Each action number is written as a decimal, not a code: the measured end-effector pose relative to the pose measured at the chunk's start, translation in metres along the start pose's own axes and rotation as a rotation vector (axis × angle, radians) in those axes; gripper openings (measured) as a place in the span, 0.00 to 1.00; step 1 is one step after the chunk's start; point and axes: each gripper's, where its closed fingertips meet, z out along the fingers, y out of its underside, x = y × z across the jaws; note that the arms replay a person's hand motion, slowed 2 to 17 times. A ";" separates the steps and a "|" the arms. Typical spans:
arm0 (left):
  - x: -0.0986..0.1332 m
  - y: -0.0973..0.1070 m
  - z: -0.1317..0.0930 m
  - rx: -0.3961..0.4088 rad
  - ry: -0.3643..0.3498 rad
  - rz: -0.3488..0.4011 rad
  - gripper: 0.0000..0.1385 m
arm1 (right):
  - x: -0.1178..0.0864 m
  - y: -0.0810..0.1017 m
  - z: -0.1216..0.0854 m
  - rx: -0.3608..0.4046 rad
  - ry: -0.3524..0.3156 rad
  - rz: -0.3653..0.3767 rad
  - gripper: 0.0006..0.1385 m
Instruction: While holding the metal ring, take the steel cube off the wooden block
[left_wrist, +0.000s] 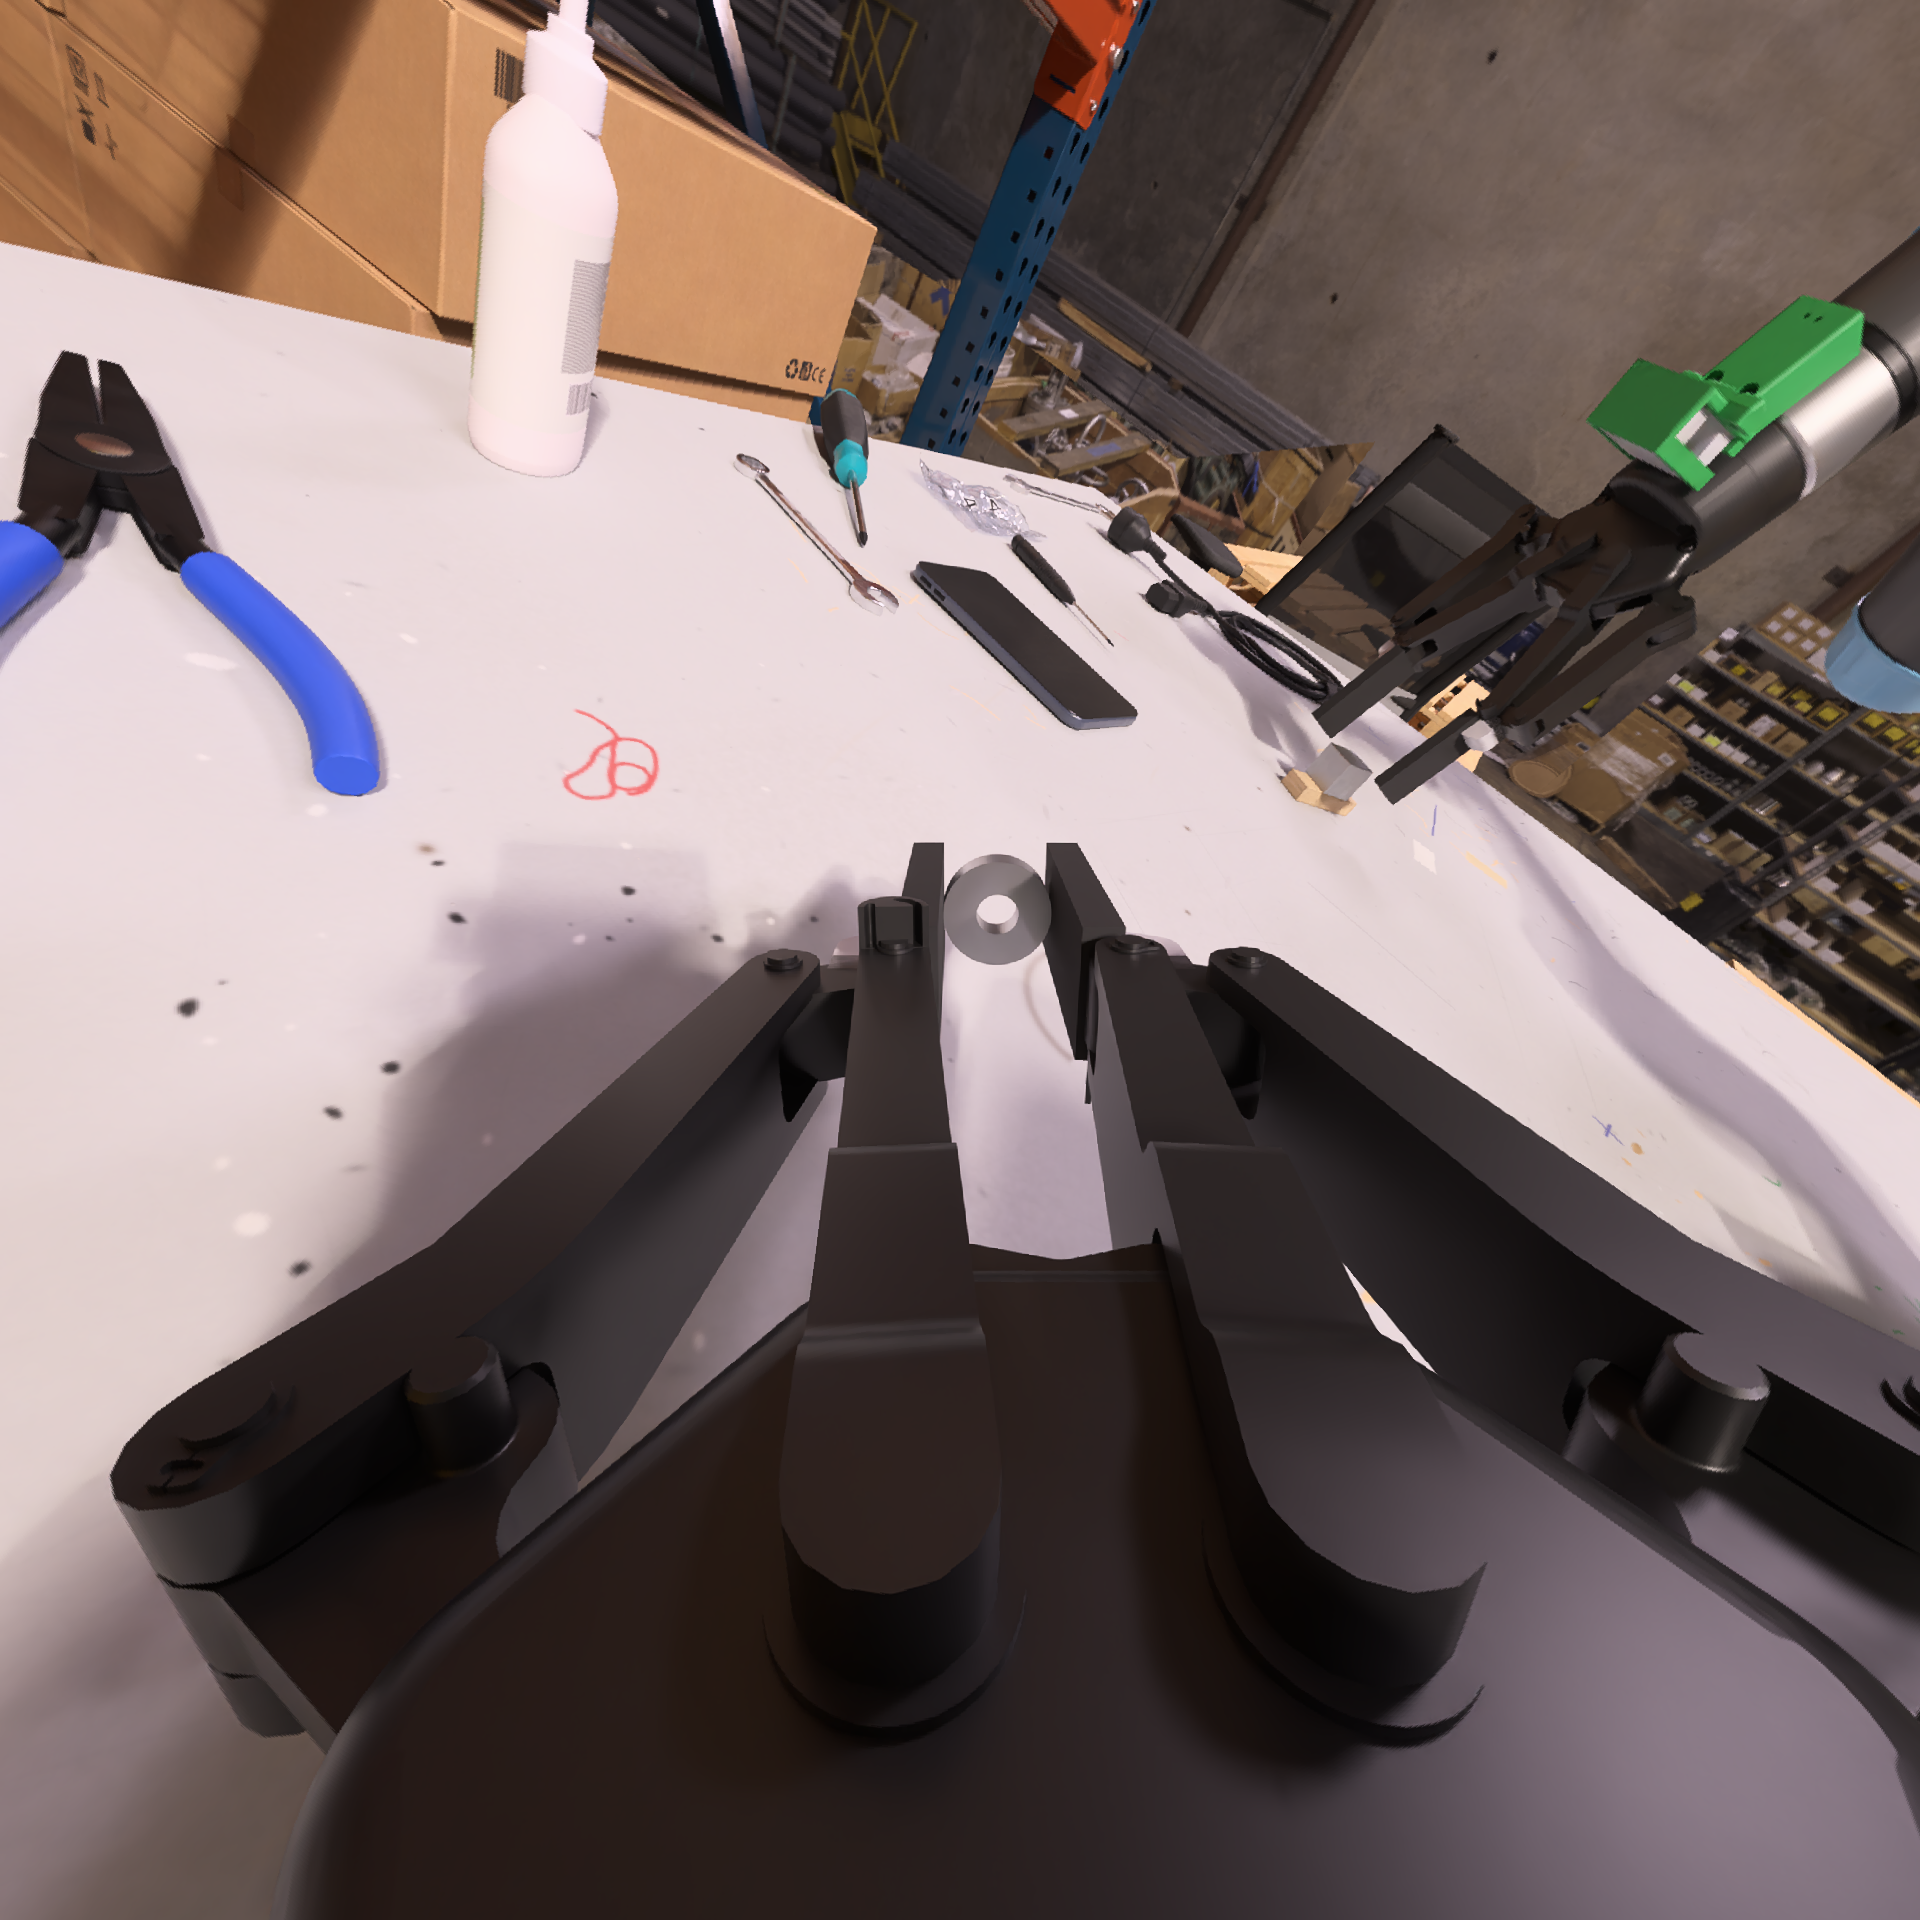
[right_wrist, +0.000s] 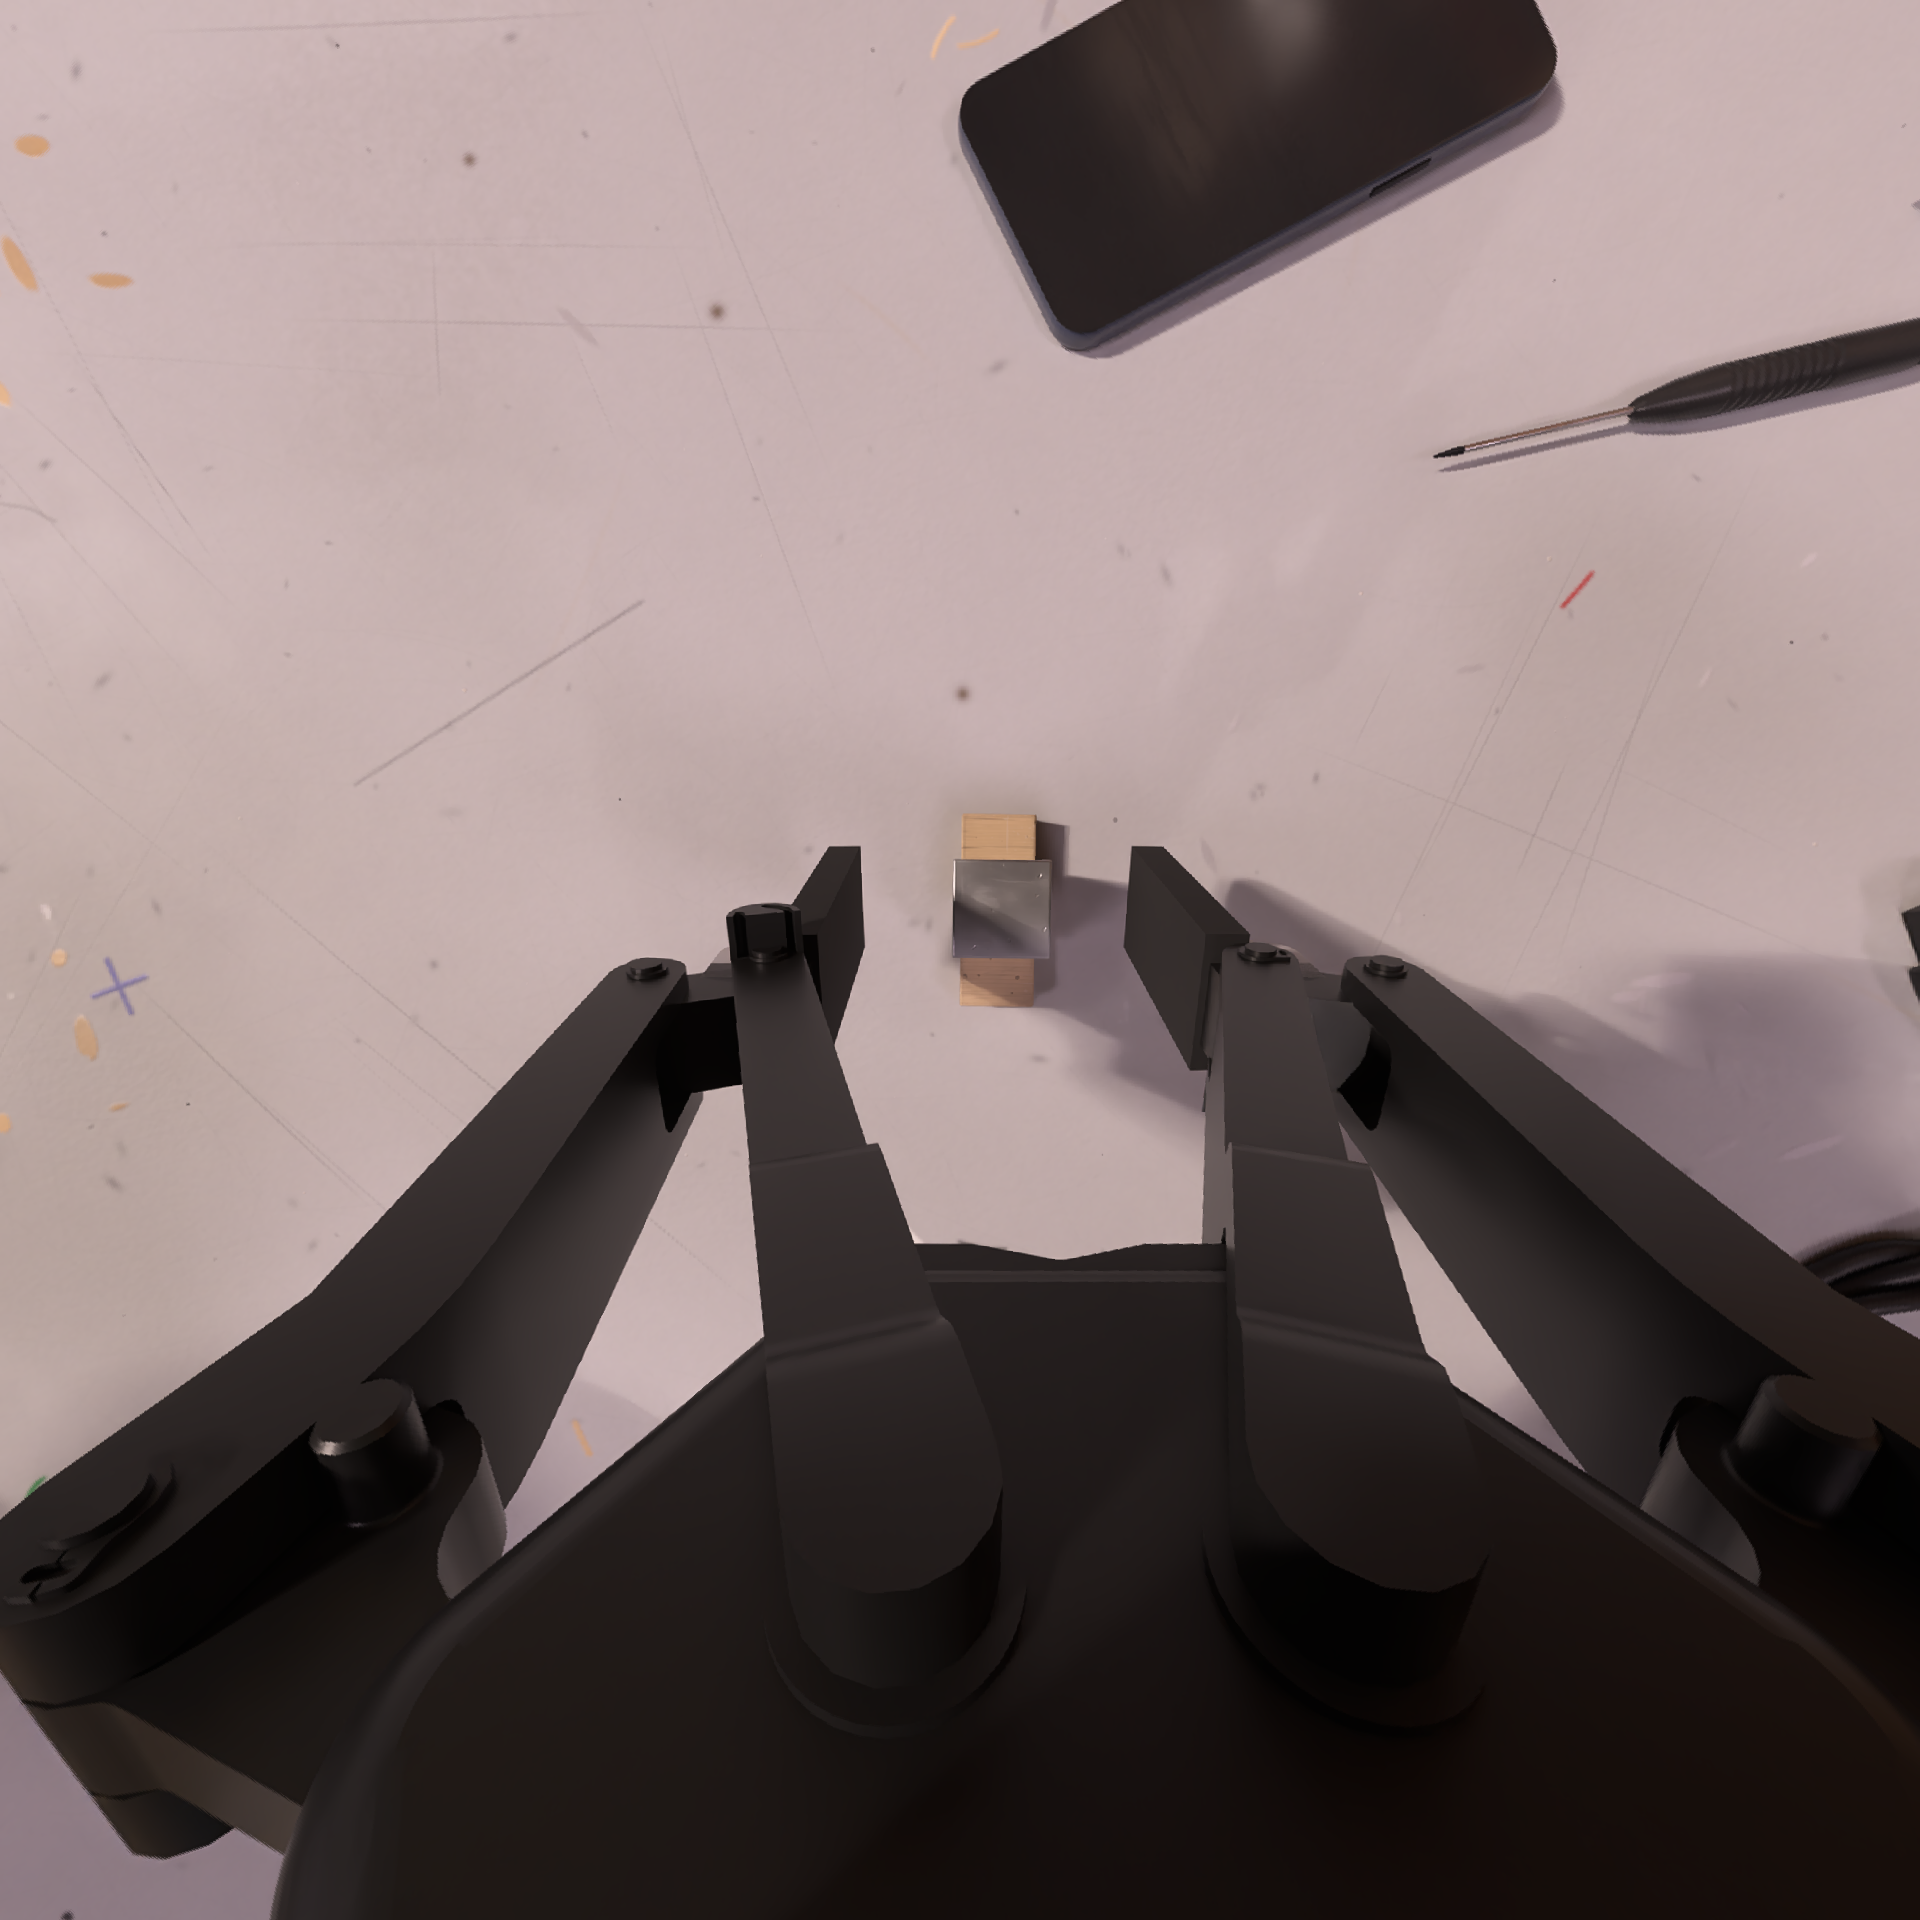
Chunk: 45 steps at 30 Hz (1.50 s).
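My left gripper (left_wrist: 995, 883) is shut on the metal ring (left_wrist: 995, 909), a flat grey washer held by its edges between the two fingertips, a little above the white table (left_wrist: 727, 935). The steel cube (right_wrist: 1003, 906) sits on the small wooden block (right_wrist: 997, 837), whose ends stick out on both sides of it. My right gripper (right_wrist: 997, 864) is open and hangs above them, one finger on each side of the cube and apart from it. The left wrist view shows the right gripper (left_wrist: 1356, 753) just over the cube (left_wrist: 1340, 771) and block (left_wrist: 1304, 787) near the table's right edge.
A black phone (right_wrist: 1257, 156) and a thin black screwdriver (right_wrist: 1714, 400) lie beyond the cube. Blue-handled pliers (left_wrist: 208, 582), a white bottle (left_wrist: 540, 281), a wrench (left_wrist: 821, 540), a teal screwdriver (left_wrist: 847, 468) and a black cable (left_wrist: 1247, 634) lie farther back. Cardboard boxes (left_wrist: 312, 156) stand behind the table.
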 end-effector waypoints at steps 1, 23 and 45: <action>0.000 0.000 0.000 -0.001 0.001 -0.001 0.19 | 0.001 0.000 0.001 0.002 -0.003 0.002 0.49; 0.000 -0.001 -0.001 0.007 0.008 -0.004 0.19 | 0.002 0.006 0.016 -0.005 -0.039 0.033 0.18; 0.001 -0.001 -0.001 0.009 0.017 -0.006 0.19 | -0.017 -0.001 -0.028 0.087 0.095 0.073 0.18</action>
